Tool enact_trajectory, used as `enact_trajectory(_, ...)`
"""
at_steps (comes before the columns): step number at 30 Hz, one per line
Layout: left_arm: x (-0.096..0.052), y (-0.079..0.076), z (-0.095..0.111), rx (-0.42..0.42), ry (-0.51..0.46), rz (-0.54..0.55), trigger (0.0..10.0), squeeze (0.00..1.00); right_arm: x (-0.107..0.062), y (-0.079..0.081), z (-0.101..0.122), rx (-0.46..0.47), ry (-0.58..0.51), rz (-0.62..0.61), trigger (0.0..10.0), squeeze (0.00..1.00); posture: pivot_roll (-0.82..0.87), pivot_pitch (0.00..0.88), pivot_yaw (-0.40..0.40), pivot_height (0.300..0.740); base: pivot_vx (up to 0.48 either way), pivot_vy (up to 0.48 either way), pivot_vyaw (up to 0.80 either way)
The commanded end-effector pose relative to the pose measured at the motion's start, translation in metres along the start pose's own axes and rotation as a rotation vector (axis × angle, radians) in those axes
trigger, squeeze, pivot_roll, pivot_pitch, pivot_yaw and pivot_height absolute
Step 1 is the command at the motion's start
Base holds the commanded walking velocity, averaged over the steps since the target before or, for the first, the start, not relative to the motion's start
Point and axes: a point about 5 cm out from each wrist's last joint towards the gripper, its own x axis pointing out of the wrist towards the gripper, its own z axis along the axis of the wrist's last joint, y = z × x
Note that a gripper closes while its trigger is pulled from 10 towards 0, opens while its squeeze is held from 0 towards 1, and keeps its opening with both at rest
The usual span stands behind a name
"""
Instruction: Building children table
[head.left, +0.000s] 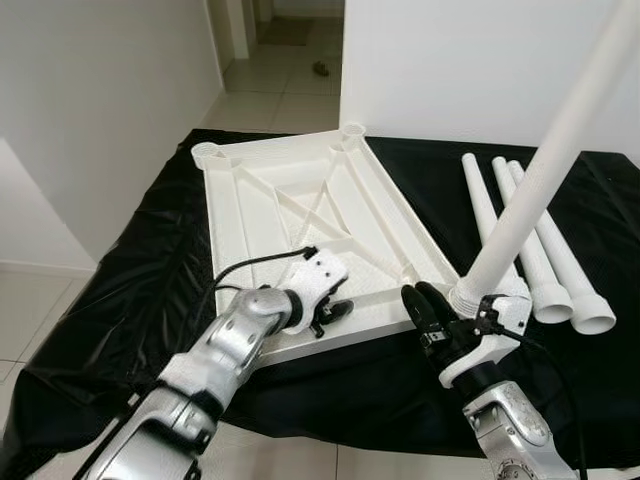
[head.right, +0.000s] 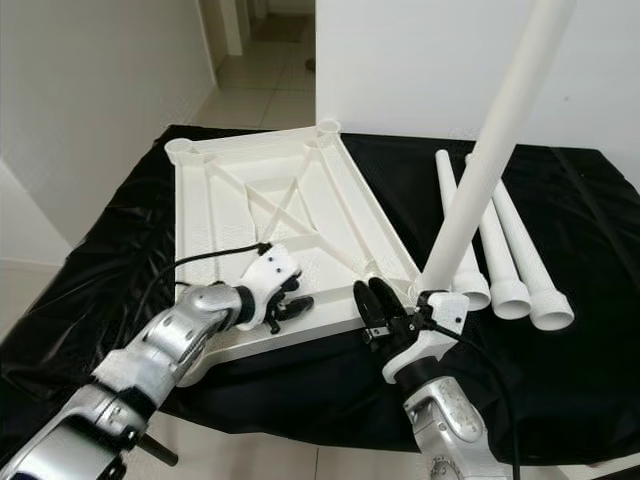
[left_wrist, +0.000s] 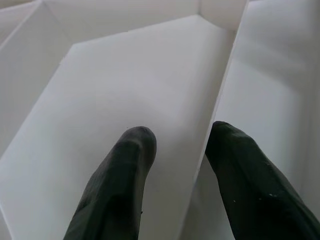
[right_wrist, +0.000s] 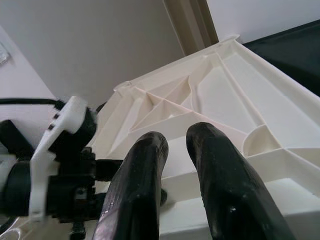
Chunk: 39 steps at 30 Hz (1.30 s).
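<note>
The white table top (head.left: 300, 180) lies upside down on a black cloth, ribs facing up. One white leg (head.left: 545, 170) stands in its near right corner socket, leaning up and to the right. My left gripper (head.left: 335, 312) rests on the near edge of the top, open, its fingertips (left_wrist: 135, 145) either side of a thin rib (left_wrist: 220, 100). My right gripper (head.left: 424, 296) sits just left of the standing leg's base, pointing over the near right corner. Its fingers (right_wrist: 150, 150) are a narrow gap apart with nothing between them.
Three more white legs (head.left: 535, 240) lie side by side on the black cloth (head.left: 150, 260) to the right of the top. White walls stand behind and to the left. A tiled hallway (head.left: 280, 50) opens at the back.
</note>
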Motion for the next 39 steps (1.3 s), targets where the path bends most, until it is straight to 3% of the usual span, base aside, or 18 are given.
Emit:
enact_trajectory(1,-0.004,0.014,-0.020,-0.024,0.092,0.166,10.0,0.00,-0.001,0.002,0.000,-0.006,0.003,-0.002,10.0,0.00,-0.05,0.078,0.085,0.740,0.000,0.000,0.00)
enact_trajectory(3,-0.001,0.022,-0.022,-0.065,0.147,0.198,9.7,0.00,0.000,0.004,-0.001,-0.008,0.003,-0.002,10.0,0.00,-0.04,0.080,0.096,0.740,0.000,0.000,0.00)
enact_trajectory(4,0.000,0.025,-0.022,-0.084,0.159,0.209,1.1,0.00,0.001,0.005,-0.001,-0.009,0.002,-0.002,10.0,0.00,-0.04,0.079,0.099,0.740,0.000,0.000,0.00)
enact_trajectory(6,0.000,0.025,-0.022,-0.084,0.159,0.209,1.1,0.00,0.001,0.005,-0.001,-0.009,0.002,-0.002,10.0,0.00,-0.04,0.079,0.099,0.740,0.000,0.000,0.00)
enact_trajectory(7,0.001,0.027,-0.022,-0.093,0.166,0.214,0.0,0.00,0.002,0.007,-0.002,-0.009,0.001,-0.001,10.0,0.00,-0.03,0.080,0.102,0.740,0.000,0.000,0.00)
enact_trajectory(15,0.001,0.031,-0.022,-0.150,0.161,0.251,0.0,0.00,0.004,0.010,-0.002,-0.006,-0.011,-0.007,10.0,0.00,-0.03,0.083,0.107,0.740,0.000,0.000,0.00)
enact_trajectory(21,-0.008,0.049,-0.018,-0.211,0.129,0.394,0.0,0.00,0.009,0.014,-0.002,0.004,-0.021,-0.014,10.0,0.00,-0.02,0.090,0.090,0.740,0.000,0.000,0.00)
enact_trajectory(29,-0.018,0.060,-0.011,-0.243,0.095,0.482,0.0,0.00,0.012,0.016,-0.002,0.003,-0.022,-0.009,10.0,0.00,-0.01,0.093,0.088,0.740,0.000,0.000,0.00)
enact_trajectory(39,-0.026,0.050,-0.013,-0.287,0.072,0.489,0.0,0.00,0.011,0.016,-0.003,-0.006,-0.021,-0.015,10.0,0.00,-0.01,0.096,0.089,0.740,0.000,0.000,0.00)
